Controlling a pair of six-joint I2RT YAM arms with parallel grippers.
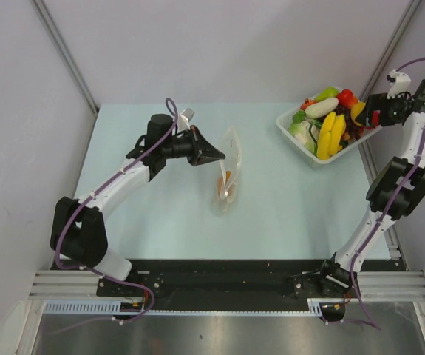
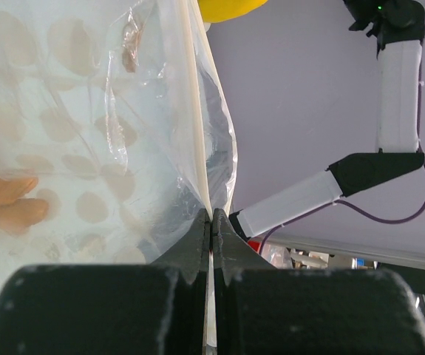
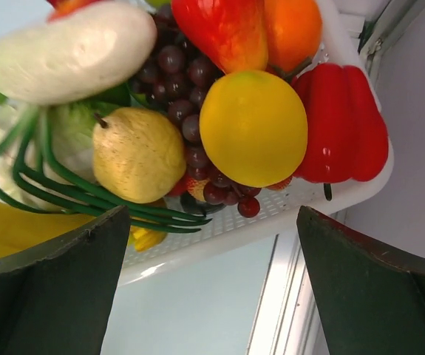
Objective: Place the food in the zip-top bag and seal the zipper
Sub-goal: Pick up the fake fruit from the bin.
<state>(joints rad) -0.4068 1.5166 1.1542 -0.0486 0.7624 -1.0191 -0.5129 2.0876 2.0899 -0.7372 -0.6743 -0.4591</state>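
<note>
At the middle of the table (image 1: 293,207), the bag (image 1: 230,159) appears held up by one edge, its pale zipper strip (image 2: 199,133) pinched flat between the pressed-together fingers of the left gripper (image 2: 211,222). An orange piece (image 2: 9,203) lies inside the bag. It cannot be told whether the pinch takes one lip of the mouth or both. At the far right corner, the basket (image 3: 219,233) holds the lemon (image 3: 253,126), the red pepper (image 3: 345,122), the grapes (image 3: 186,78) and the radish (image 3: 72,48) heaped together. The right gripper (image 3: 213,214) hangs at the basket's rim, jaws spread wide and holding nothing, with the lemon roughly in line between them. Judged step: fetching the next food. Recommended: take the lemon, which sits uppermost and nearest. Close across its widest part, since a smooth round body may squirt out of an off-centre grip. Keep the fingers clear of the green stalks and the grapes just beside it. Lift straight up until clear of the rim before crossing to the bag. The left arm should hold the mouth steady, and it should be confirmed gaping before the drop; a lemon released onto a closed lip is likely to roll off across the table
</note>
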